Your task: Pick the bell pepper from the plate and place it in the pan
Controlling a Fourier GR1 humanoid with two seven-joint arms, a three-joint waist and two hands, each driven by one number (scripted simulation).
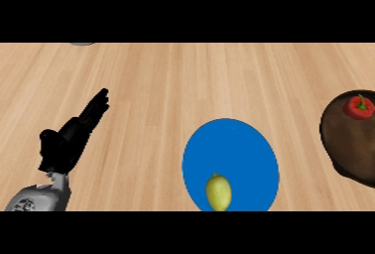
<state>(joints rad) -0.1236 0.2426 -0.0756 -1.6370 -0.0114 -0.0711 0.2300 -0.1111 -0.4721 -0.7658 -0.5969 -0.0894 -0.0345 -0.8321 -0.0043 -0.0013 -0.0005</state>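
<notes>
A red bell pepper [359, 107] with a green stem lies inside the dark brown pan [348, 144] at the right edge of the head view. The blue plate [230, 154] sits in the lower middle and carries a yellow-green fruit [218, 192] near its front rim. My left hand [70, 138] rests at the lower left, open, fingers straight and pointing up and to the right, well away from plate and pan. My right hand does not show.
The wooden counter [183, 79] stretches around everything. A small grey object [83, 43] peeks in at the top left edge.
</notes>
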